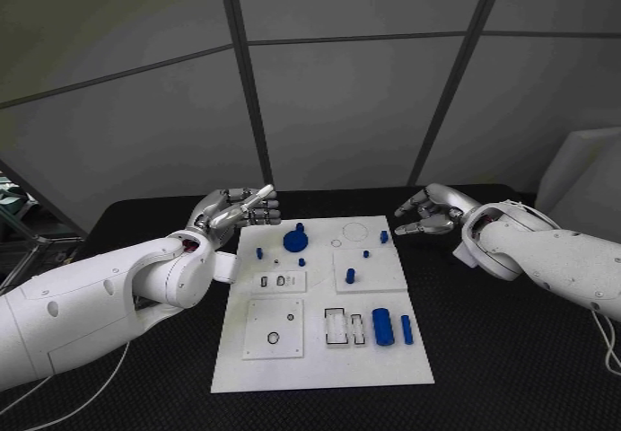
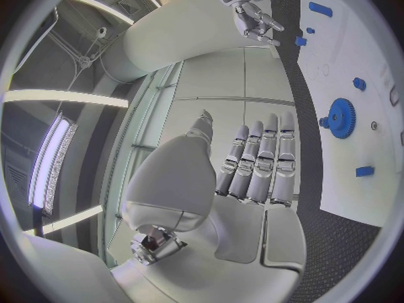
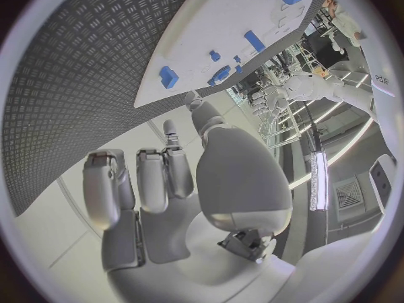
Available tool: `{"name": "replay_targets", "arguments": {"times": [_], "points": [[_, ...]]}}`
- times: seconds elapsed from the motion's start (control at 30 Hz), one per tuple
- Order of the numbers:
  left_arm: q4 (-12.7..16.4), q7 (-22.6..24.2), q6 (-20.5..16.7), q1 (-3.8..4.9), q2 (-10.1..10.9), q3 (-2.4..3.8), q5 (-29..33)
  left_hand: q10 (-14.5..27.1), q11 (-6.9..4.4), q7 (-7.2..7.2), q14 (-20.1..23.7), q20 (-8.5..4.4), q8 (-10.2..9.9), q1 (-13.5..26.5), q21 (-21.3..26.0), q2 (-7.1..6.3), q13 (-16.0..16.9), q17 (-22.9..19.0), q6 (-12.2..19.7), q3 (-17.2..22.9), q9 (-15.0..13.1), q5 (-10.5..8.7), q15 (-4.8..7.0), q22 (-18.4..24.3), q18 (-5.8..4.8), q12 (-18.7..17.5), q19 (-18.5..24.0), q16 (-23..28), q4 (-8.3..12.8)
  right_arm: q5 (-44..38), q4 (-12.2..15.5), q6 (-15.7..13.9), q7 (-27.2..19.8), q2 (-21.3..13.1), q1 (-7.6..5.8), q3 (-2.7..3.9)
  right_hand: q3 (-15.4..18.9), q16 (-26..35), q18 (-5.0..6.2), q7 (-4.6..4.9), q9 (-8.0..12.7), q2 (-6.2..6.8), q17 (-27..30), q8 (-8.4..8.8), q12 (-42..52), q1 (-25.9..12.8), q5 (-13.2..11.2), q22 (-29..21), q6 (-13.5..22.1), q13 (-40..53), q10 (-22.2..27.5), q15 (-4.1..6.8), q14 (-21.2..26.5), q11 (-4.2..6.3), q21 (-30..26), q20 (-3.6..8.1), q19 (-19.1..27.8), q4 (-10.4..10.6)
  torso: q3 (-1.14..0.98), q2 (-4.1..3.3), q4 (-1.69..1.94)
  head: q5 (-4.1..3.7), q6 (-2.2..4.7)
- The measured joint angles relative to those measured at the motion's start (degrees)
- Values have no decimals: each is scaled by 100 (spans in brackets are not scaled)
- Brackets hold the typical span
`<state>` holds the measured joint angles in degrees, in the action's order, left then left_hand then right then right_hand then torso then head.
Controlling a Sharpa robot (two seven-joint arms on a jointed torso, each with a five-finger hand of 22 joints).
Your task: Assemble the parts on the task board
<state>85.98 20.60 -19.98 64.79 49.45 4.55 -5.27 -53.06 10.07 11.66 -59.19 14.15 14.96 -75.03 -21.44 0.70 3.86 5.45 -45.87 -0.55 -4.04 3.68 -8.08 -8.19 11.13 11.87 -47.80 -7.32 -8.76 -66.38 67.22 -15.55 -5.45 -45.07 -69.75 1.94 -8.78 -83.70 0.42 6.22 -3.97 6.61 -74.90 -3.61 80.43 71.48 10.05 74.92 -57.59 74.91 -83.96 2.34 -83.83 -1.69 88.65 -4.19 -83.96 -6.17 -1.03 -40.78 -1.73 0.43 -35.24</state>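
The left hand (image 1: pixel 240 211) hovers beside the far left corner of the task board (image 1: pixel 324 359), holding nothing, its fingers straight and side by side. The board lies flat in the middle of the black bench (image 1: pixel 518 359). Next along, the blue gear (image 1: pixel 296 240) sits near the far edge; it looks like light, stiff plastic (probably slick on its flat faces), so the toothed rim seems the surest place to pinch. The blue cylinder (image 1: pixel 382 325) lies further right on the board's near half and would likely roll, so a grasp across its middle suits it. The right hand (image 1: pixel 433 215) hangs off the far right corner, empty, fingers loosely curled.
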Motion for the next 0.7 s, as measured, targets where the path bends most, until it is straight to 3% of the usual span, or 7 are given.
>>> {"name": "replay_targets", "arguments": {"times": [0.23, 0.5, 0.7], "points": [[-49, 0, 6, -4, -27, -2, 0, 0, 0, 0, 0, 0, 0, 0, 0, 0, 0, 0, 0, 0, 0, 0, 0, 5, -1, 0, 0, 0, 0, 142, -154, 132, -109, 84, 5, -1, -16, 0, 0, 0, 0, 0, 0, 0, 0, 0, 0, 0, 0, 0, -17, 23, -22, 17, 0, 0, 0, -16, 9, -3, 0, -24, -27], [-78, 0, 13, -6, -54, -2, 0, 0, 0, 0, 0, 0, 0, 0, 0, 0, 0, -1, 0, -16, 0, 0, 0, 4, 0, 0, 0, 0, 16, 146, -373, 220, -143, 321, 39, -1, -68, 0, 0, -8, -1, -127, 0, 0, 29, 129, 44, -1, -8, 0, -17, 23, -22, 17, 0, 13, -13, -162, 20, -4, 12, -43, -47], [-93, 0, 19, -7, -73, -2, 0, 0, 0, 0, 0, 0, 0, 0, 0, 0, 0, -1, 0, -16, 0, 0, 0, 4, 0, 0, 0, 0, 16, 47, -519, 269, -141, 475, 92, -1, -95, 0, 0, -36, -1, -142, -2, 0, 49, 204, 44, -1, -36, 0, -17, 22, -22, 17, 1, 22, -22, -221, 22, -4, 14, -48, -64]]}}
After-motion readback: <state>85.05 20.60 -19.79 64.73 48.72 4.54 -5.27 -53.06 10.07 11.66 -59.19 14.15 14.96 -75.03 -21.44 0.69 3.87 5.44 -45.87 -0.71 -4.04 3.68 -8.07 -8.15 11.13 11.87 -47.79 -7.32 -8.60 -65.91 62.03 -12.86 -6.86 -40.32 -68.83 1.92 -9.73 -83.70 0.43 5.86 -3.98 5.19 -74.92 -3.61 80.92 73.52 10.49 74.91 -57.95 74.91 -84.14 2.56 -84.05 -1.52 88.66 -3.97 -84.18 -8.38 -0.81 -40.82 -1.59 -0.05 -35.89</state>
